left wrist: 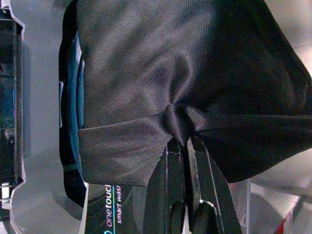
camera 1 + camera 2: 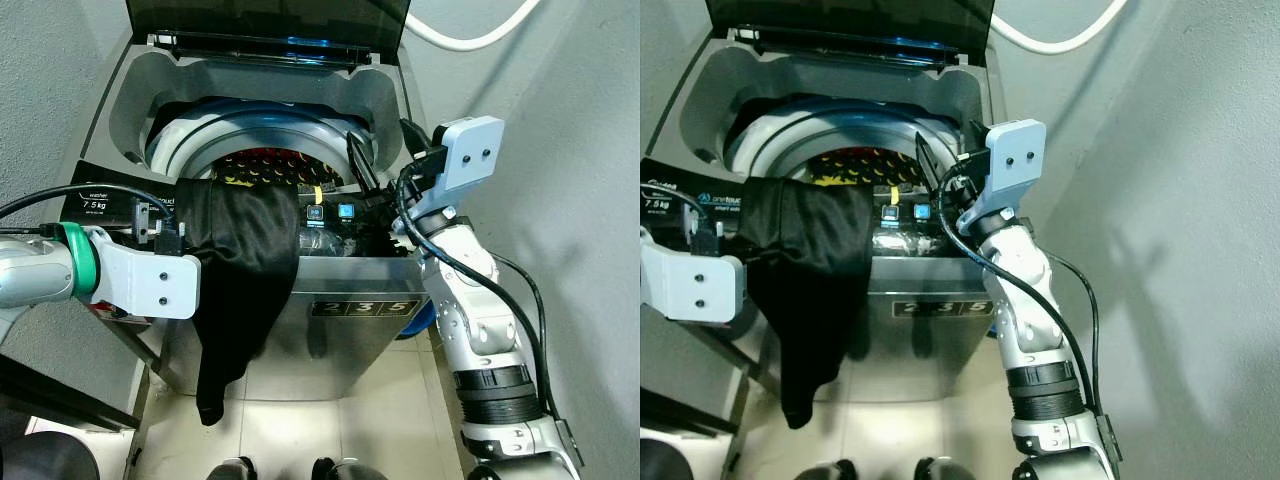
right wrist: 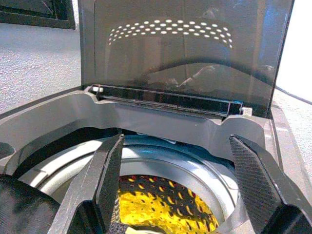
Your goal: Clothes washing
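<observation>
Draping washer point(image 2: 350, 300) rim — black garment point(image 2: 240, 270)

Your black garment point(image 2: 240, 270) hid part of the control panel point(image 2: 335, 215); the washer's lid point(image 2: 270, 20) was cropped.

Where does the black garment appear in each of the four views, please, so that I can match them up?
Left eye view: black garment drapes over the washer's front edge, left of centre.
Right eye view: it hangs at the left.
Left wrist view: it spans the upper picture, pinched by the left gripper.
Right wrist view: a dark fold in one corner, probably the garment.
Shared landmark: the yellow-patterned laundry in the drum.
</observation>
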{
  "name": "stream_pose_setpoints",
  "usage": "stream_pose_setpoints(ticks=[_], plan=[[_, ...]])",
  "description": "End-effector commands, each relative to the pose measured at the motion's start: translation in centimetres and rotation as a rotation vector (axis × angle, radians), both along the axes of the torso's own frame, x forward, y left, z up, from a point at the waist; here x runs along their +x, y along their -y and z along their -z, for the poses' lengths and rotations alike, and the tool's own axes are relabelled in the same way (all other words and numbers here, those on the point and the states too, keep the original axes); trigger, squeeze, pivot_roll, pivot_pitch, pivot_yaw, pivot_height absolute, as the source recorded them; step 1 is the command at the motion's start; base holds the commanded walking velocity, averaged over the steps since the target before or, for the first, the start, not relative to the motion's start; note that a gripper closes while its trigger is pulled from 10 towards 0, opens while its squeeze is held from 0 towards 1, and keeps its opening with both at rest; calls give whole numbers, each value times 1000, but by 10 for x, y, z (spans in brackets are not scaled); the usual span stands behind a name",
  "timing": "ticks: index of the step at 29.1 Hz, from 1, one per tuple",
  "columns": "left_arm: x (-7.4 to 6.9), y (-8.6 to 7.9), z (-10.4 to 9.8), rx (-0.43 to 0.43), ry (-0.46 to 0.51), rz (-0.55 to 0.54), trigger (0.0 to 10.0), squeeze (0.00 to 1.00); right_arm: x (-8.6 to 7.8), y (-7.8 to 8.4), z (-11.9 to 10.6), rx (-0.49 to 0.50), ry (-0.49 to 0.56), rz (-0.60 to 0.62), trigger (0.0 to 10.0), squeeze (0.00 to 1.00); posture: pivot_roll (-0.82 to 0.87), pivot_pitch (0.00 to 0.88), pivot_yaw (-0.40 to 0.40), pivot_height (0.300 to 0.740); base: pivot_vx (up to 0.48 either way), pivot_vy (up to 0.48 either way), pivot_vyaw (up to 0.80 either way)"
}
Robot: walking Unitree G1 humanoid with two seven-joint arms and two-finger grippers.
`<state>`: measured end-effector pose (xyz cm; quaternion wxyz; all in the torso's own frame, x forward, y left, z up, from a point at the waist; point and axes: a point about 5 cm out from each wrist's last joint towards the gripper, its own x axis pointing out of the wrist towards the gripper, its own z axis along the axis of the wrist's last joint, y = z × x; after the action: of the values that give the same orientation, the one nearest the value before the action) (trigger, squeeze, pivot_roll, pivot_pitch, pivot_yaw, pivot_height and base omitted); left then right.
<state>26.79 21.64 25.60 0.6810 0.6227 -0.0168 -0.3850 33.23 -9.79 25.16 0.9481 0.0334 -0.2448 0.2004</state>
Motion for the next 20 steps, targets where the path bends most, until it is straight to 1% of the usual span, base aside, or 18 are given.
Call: stream_pose_setpoints(ticks=[1, 2, 3, 4, 5, 6, 7, 8, 11, 12, 13, 14, 16, 17, 18, 19, 20], plan=[[0, -3, 16, 0, -75, -19, 0, 0, -2, 2, 2, -7, -7, -33, 10000, 0, 115, 126, -19, 740, 0, 0, 0], [0, -4, 16, -3, -74, -21, 0, 0, -7, -2, 2, -29, -17, -144, 10000, 0, 113, 126, -19, 740, 0, 0, 0], [0, -4, 16, -3, -74, -21, 0, 0, -7, -2, 2, -29, -17, -144, 10000, 0, 113, 126, -19, 740, 0, 0, 0], [0, -4, 15, -6, -73, -22, 0, 0, -11, -4, 1, -45, -23, -227, 10000, 0, 113, 126, -19, 740, 0, 0, 0], [1, -4, 14, -13, -68, -25, 0, 0, -17, -6, 2, -90, -18, -316, 10000, 0, 112, 127, -18, 740, 0, 0, 0], [2, -4, 12, -27, -61, -28, 0, 0, -26, -5, 3, -129, -25, -430, 10000, 0, 112, 127, -19, 740, 0, 0, 0], [2, -4, 12, -27, -61, -28, 0, 0, -26, -5, 3, -129, -25, -430, 10000, 0, 112, 127, -19, 740, 0, 0, 0], [2, -3, 11, -38, -56, -29, 0, 0, -32, -3, 4, -153, -31, -499, 10000, 0, 112, 127, -19, 740, 0, 0, 0], [2, -3, 11, -38, -56, -29, 0, 0, -32, -3, 4, -153, -31, -499, 10000, 0, 112, 127, -19, 740, 0, 0, 0], [3, -3, 8, -56, -46, -33, 0, 0, -38, -1, 5, -178, -37, -568, 10000, 0, 110, 128, -19, 740, 0, 0, 0], [5, -1, -4, -119, -17, -35, 0, 0, -45, 1, 7, -229, -43, -630, 10000, 0, 108, 128, -18, 740, 0, 0, 0], [7, 1, -11, -164, 3, -36, 0, 0, -49, 2, 9, -266, -46, -662, 10000, 0, 108, 128, -18, 740, 0, 0, 0], [7, 1, -11, -164, 3, -36, 0, 0, -49, 2, 9, -266, -46, -662, 10000, 0, 108, 128, -18, 740, 0, 0, 0], [7, 1, -17, -192, 15, -36, 0, 0, -52, 2, 10, -289, -49, -683, 10000, 0, 108, 128, -18, 740, 0, 0, 0], [10, 3, -27, -243, 51, -40, 0, 0, -53, 1, 11, -297, -45, -683, 10000, 0, 109, 127, -16, 740, 0, 0, 0], [10, 3, -27, -243, 51, -40, 0, 0, -53, 1, 11, -297, -45, -683, 10000, 0, 109, 127, -16, 740, 0, 0, 0], [13, 3, -37, -289, 91, -47, 0, 0, -52, 0, 10, -290, -39, -672, 10000, 0, 111, 127, -15, 740, 0, 0, 0]])
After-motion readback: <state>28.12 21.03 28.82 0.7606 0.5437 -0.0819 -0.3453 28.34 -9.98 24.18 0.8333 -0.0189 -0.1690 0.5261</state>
